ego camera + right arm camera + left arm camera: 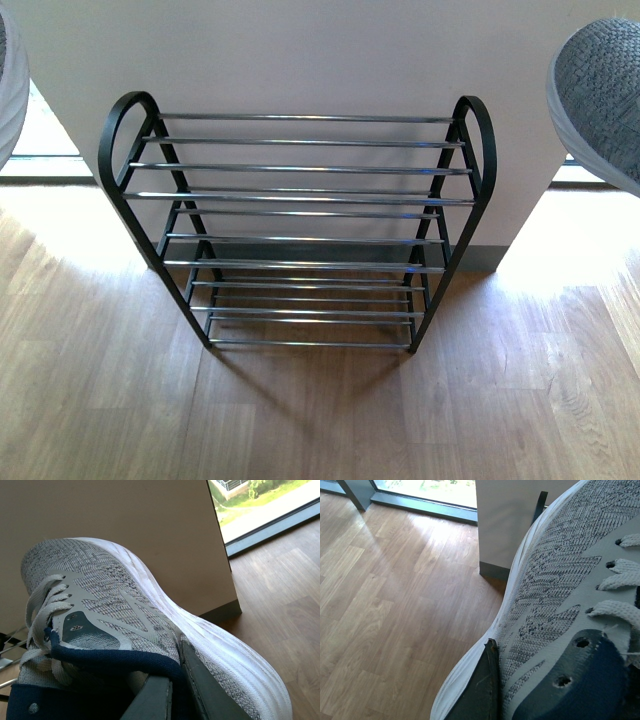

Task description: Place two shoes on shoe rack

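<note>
Carry phase, by the look of it: both shoes are held aloft and neither has been set on the shoe rack (300, 168), which stands on the wooden floor (300, 420) against a pale wall (300, 50). The left shoe (8, 85) is caught at the left edge of the front view and the right shoe (600, 100) at the right edge, each well apart from the rack.

The right end effector (176, 692) is pinched on the right shoe's navy collar. Only one finger of the left end effector (490, 680) is shown, pressed against the left shoe's side, so a clamp is judged from that.

Grey knit uppers, pale laces and thick white soles are noted.

Next, each shoe needs to be brought inward, levelled sole-down and lowered so that several silver rods are spanned.
</note>
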Motion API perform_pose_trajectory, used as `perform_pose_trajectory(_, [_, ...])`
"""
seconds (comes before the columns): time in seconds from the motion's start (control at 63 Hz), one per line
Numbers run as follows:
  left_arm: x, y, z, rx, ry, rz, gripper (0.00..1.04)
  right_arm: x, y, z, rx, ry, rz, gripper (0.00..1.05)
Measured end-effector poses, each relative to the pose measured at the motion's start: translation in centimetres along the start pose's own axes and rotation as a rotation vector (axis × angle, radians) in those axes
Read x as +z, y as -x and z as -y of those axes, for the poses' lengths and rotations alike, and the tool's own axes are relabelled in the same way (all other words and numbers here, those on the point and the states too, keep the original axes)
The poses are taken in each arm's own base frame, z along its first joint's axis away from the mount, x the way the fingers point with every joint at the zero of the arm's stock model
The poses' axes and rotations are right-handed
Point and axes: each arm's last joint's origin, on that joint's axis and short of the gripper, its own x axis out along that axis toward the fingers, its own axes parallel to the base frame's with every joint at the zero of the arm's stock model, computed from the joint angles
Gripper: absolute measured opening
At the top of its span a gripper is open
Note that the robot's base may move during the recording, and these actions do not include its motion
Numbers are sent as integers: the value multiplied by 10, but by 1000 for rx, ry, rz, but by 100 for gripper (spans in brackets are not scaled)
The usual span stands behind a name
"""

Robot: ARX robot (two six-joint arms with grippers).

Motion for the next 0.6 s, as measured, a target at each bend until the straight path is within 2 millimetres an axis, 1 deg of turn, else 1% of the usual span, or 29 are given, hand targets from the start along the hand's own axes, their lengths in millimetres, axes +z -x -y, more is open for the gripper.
perform_pose_trajectory(0.032, [0, 0, 0, 0, 0, 0, 2, 0, 0, 0, 1, 0, -1, 1])
perform_pose_trajectory(0.143, [0, 0, 0, 0, 0, 0, 2, 3, -4, -4, 237, 164, -53, 1])
perform_pose_trajectory(0.159, [0, 0, 0, 1, 0, 0, 2, 3, -6, -7, 286, 201, -68, 1])
perform_pose_trajectory(0.206, [0, 0, 0, 0, 0, 0, 2, 4, -10, -17, 362, 231, -105, 1])
perform_pose_trajectory(0.302, [0, 0, 0, -5, 0, -1, 2, 2, -18, -40, 433, 233, -182, 1])
perform_pose_trajectory(0.334, [0, 0, 0, -6, 0, -2, 2, 0, -20, -46, 440, 225, -202, 1])
perform_pose_trajectory(0.397, [0, 0, 0, -4, 0, -1, 2, -3, -27, -64, 439, 204, -246, 1])
perform_pose_trajectory(0.413, [0, 0, 0, -2, 0, 0, 2, -4, -30, -74, 429, 188, -255, 1])
perform_pose_trajectory(0.445, [0, 0, 0, 1, -1, 0, 2, -5, -35, -88, 408, 172, -256, 1])
perform_pose_trajectory(0.508, [0, 0, 0, 1, 0, 0, 2, -5, -44, -108, 365, 145, -248, 1])
perform_pose_trajectory(0.604, [0, 0, 0, 0, 0, 0, 2, -6, -58, -132, 298, 102, -232, 1])
